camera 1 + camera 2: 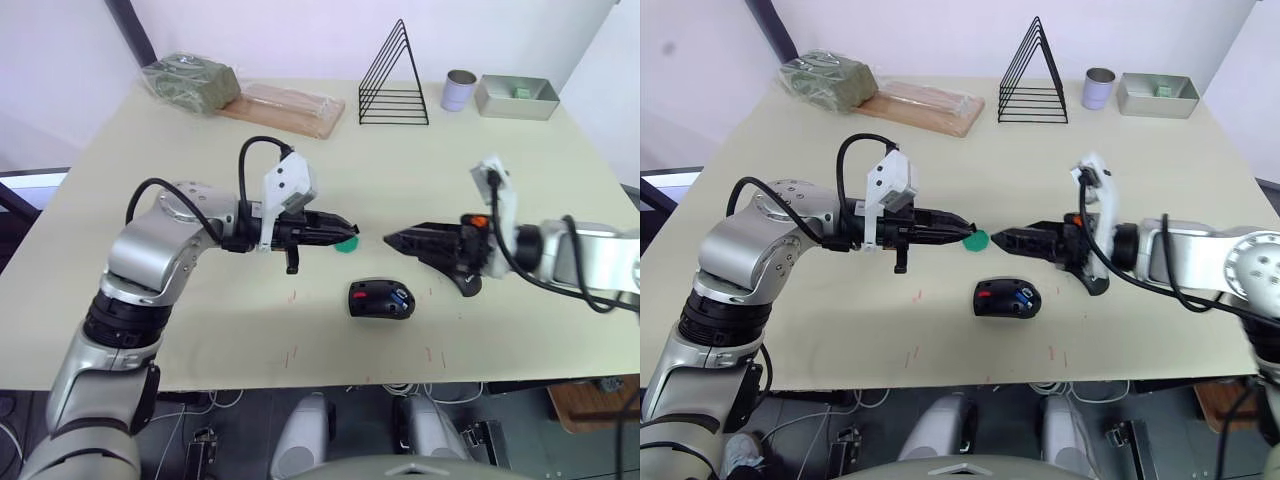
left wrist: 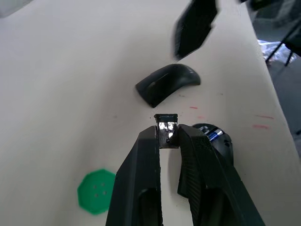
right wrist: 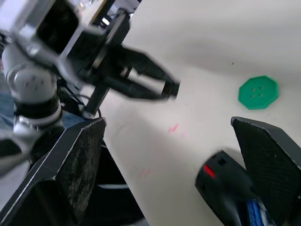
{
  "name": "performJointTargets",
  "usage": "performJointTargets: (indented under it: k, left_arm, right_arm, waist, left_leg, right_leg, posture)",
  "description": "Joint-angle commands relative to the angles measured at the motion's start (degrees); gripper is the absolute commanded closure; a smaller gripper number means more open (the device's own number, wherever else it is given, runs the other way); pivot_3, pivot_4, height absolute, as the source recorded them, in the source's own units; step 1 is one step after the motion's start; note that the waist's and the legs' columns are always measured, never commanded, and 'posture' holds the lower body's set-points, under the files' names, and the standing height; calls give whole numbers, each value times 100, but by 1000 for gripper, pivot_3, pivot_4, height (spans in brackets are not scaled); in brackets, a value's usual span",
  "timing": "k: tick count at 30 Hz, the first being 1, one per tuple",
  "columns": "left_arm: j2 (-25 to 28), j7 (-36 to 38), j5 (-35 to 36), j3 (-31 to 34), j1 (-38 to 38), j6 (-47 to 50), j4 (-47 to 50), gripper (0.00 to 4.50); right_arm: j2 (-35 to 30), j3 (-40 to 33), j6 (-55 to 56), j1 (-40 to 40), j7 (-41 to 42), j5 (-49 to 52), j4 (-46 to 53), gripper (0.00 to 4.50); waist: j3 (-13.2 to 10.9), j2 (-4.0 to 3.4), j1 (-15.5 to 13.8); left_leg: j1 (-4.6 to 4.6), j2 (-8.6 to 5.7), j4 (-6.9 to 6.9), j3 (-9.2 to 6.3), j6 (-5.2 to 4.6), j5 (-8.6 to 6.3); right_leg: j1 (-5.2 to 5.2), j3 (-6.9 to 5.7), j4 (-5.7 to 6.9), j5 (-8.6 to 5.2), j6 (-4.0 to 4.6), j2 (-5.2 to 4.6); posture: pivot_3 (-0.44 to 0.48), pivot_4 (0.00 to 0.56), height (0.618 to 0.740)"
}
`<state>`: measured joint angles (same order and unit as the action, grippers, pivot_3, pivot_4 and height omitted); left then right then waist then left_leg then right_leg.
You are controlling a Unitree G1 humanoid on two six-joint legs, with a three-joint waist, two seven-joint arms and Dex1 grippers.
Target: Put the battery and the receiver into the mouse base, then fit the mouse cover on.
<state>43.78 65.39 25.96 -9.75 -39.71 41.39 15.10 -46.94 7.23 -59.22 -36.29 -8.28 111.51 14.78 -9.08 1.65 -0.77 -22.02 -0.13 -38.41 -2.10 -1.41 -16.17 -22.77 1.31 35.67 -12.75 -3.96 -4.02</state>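
The mouse base (image 1: pixel 381 298) lies open at the front middle of the table, showing a red part inside. The blue battery (image 1: pixel 401 297) sits in its compartment. My left gripper (image 1: pixel 350 231) hovers just behind and left of the base, shut on the tiny receiver (image 2: pixel 166 131), which sticks out between the fingertips. My right gripper (image 1: pixel 390 240) faces it from the right, open and empty, its fingers (image 3: pixel 80 160) spread wide. The glossy mouse cover (image 2: pixel 168 84) lies on the table under my right gripper, right of the base.
A green scalloped disc (image 1: pixel 346 244) lies under the left fingertips. Along the far edge stand a green bag (image 1: pixel 190 80), a wooden board (image 1: pixel 285 106), a black wire rack (image 1: pixel 394 80), a small cup (image 1: pixel 459 89) and a metal tin (image 1: pixel 516 97).
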Motion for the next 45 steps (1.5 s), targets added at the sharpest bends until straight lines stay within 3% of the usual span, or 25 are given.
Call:
performJointTargets:
  k: [1,10,15,39,42,45]
  left_arm:
    - [49,273,-56,-18,-106,-424,7,3800]
    - [-22,529,-132,-131,-217,-738,-17,3800]
    - [-73,540,-194,-191,-292,-805,-34,3902]
    - [-181,650,-513,-226,-253,-1244,-121,3902]
    - [-177,675,-534,-233,-229,-1313,-114,3902]
    - [-175,701,-580,-238,-175,-1431,-95,3902]
  right_arm:
    - [188,-107,-306,-338,-228,149,-274,0]
    - [481,-112,-1037,-635,-164,149,-871,0]
    - [643,-111,-1207,-725,-135,149,-1002,2167]
    - [1017,-255,-1495,-945,-102,149,-1388,2167]
    - [1058,-263,-1498,-950,-88,149,-1393,3026]
    - [1091,-262,-1491,-952,-99,149,-1377,3026]
  waist:
    - [0,0,3]
    - [0,0,14]
    - [0,0,24]
    - [-1,-1,144]
    - [-1,-1,150]
    - [-1,-1,150]
  left_leg:
    - [0,0,0,0,0,0]
    - [0,0,1,-1,-1,0]
    - [0,0,1,-1,-1,0]
    - [0,0,1,-3,-1,0]
    - [1,0,1,-4,-1,0]
    - [1,0,1,-4,-1,0]
  right_leg:
    - [0,-1,1,0,0,0]
    - [0,-2,3,1,-1,1]
    - [0,-2,5,1,-2,2]
    - [0,-2,7,1,-3,2]
    - [0,-2,8,1,-3,3]
    - [-1,-2,8,1,-3,3]
  posture:
    - [0,150,740]
    - [0,150,740]
    - [0,150,740]
    - [0,150,740]
    - [0,150,740]
    - [0,150,740]
